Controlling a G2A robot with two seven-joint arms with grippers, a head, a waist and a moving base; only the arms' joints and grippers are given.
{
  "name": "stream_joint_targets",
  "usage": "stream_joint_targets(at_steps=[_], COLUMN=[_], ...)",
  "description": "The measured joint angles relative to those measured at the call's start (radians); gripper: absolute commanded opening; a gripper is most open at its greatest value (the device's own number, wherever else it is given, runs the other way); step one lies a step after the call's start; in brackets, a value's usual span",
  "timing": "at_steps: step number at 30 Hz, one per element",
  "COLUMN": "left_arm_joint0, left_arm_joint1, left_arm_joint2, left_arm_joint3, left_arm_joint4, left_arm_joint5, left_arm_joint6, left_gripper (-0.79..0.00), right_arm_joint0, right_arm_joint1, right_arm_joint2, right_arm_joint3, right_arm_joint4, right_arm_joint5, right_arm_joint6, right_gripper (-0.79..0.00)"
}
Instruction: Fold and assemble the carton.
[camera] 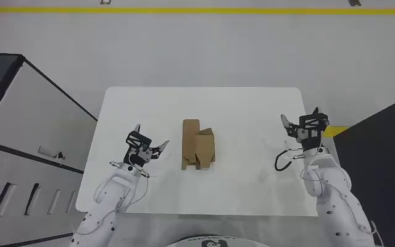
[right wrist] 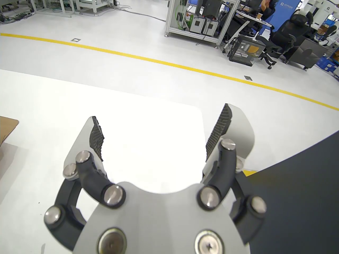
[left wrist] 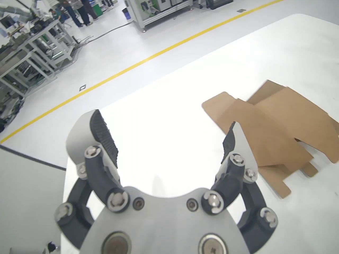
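The left gripper (left wrist: pixel 165 122) is wide open and holds nothing. It hangs near the carton (camera: pixel 197 147), on that arm's own side of it. The right gripper (right wrist: pixel 160 116) is wide open too, with nothing in it, and it sits well apart from the carton on the other side. So the carton lies between the two grippers, and the white surface (camera: pixel 259 105) spreads out all around it. The carton is a flat piece of brown cardboard with flaps and little tabs sticking out, and one part lies on top of another part. No side stands up, and no gripper touches it. I think the job is at the very start: the flaps must all be bent up and tucked in to make a box. The cardboard looks plain, and I can read no label or words on it.
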Motion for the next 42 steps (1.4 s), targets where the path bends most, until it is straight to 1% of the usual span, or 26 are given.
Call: stream_joint_targets(at_steps=[3, 12, 14, 17, 21, 24, 27, 34, 37, 39, 42], left_arm_joint0=[-0.005, -0.006, -0.002, 0.015, 0.021, 0.007, -0.006, -0.006, -0.005, -0.004, -0.007], left_arm_joint1=[-0.003, -0.003, -0.003, -0.005, -0.013, -0.020, -0.024, -0.023, -0.024, -0.026, -0.031], left_arm_joint2=[0.049, 0.049, 0.061, 0.097, 0.166, 0.196, 0.200, 0.202, 0.234, 0.254, 0.284], left_arm_joint3=[0.005, 0.004, 0.002, -0.006, 0.012, 0.037, 0.040, 0.043, 0.049, 0.057, 0.064], left_arm_joint4=[0.064, 0.067, 0.090, 0.150, 0.236, 0.221, 0.210, 0.218, 0.295, 0.341, 0.403], left_arm_joint5=[-0.002, -0.001, 0.007, 0.039, 0.095, 0.111, 0.136, 0.133, 0.130, 0.148, 0.182], left_arm_joint6=[0.000, 0.002, 0.013, 0.047, 0.048, 0.036, 0.032, 0.029, 0.021, 0.009, -0.038], left_gripper=[0.000, 0.000, 0.000, 0.000, 0.000, 0.000, 0.000, 0.000, 0.000, 0.000, 0.000], right_arm_joint0=[0.000, 0.000, 0.000, 0.000, 0.000, 0.000, 0.000, 0.000, 0.000, 0.000, 0.000], right_arm_joint1=[0.000, 0.000, 0.000, 0.000, 0.000, 0.000, 0.000, 0.000, 0.000, 0.000, 0.000], right_arm_joint2=[0.000, 0.000, 0.000, 0.000, 0.000, 0.000, 0.000, 0.000, 0.000, 0.000, 0.000], right_arm_joint3=[0.000, 0.000, 0.000, 0.000, 0.000, 0.000, 0.000, 0.000, 0.000, 0.000, 0.000], right_arm_joint4=[0.000, 0.000, 0.000, 0.000, 0.000, 0.000, 0.000, 0.000, 0.000, 0.000, 0.000], right_arm_joint5=[0.000, 0.000, 0.000, 0.000, 0.000, 0.000, 0.000, 0.000, 0.000, 0.000, 0.000], right_arm_joint6=[0.000, 0.000, 0.000, 0.000, 0.000, 0.000, 0.000, 0.000, 0.000, 0.000, 0.000], right_gripper=[0.000, 0.000, 0.000, 0.000, 0.000, 0.000, 0.000, 0.000, 0.000, 0.000, 0.000])
